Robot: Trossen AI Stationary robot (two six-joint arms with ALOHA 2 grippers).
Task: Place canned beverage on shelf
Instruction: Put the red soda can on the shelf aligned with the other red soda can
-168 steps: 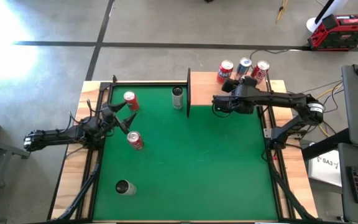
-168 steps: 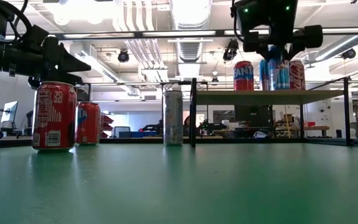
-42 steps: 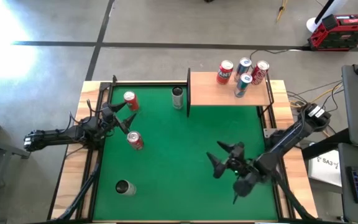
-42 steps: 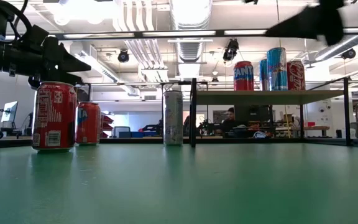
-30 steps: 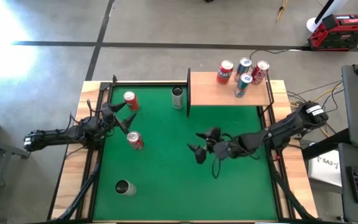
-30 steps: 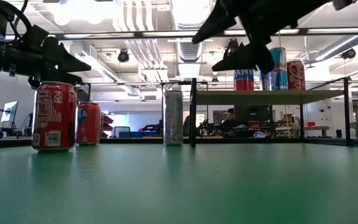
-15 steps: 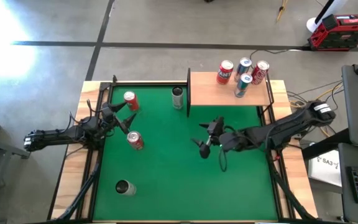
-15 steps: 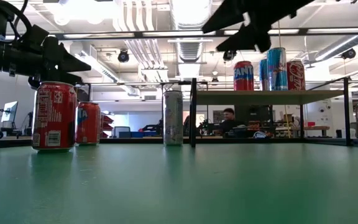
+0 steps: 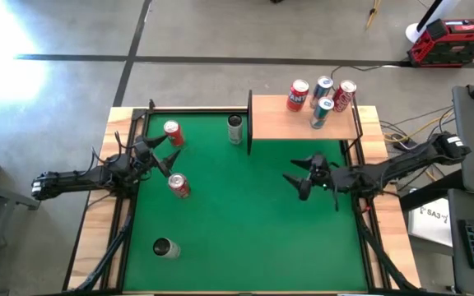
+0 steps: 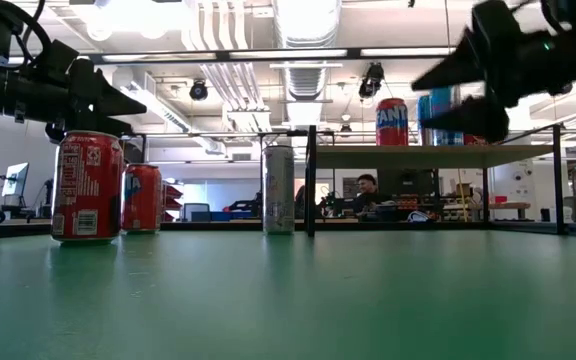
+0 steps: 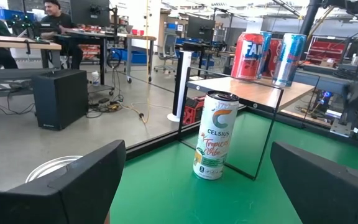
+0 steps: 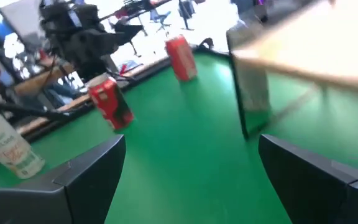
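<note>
- High view: right hand (image 9: 297,182) is hovering wide open and empty over the green tabletop (image 9: 245,238), beside the shelf (image 9: 295,123), which is carrying four cans. The slim can (image 9: 235,129) is standing upright ahead of this hand, just past the shelf's rail.
- Low view: left hand (image 10: 108,105) is hanging splayed and empty just above the nearest red can (image 10: 88,187).
- Left wrist view: the slim can is sitting ahead, well apart.
- Judgement: either hand could be taking a can next.

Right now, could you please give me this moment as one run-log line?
left gripper: open, empty, beside red cans | right gripper: open, empty, over green mat | small light-wood shelf: four cans
</note>
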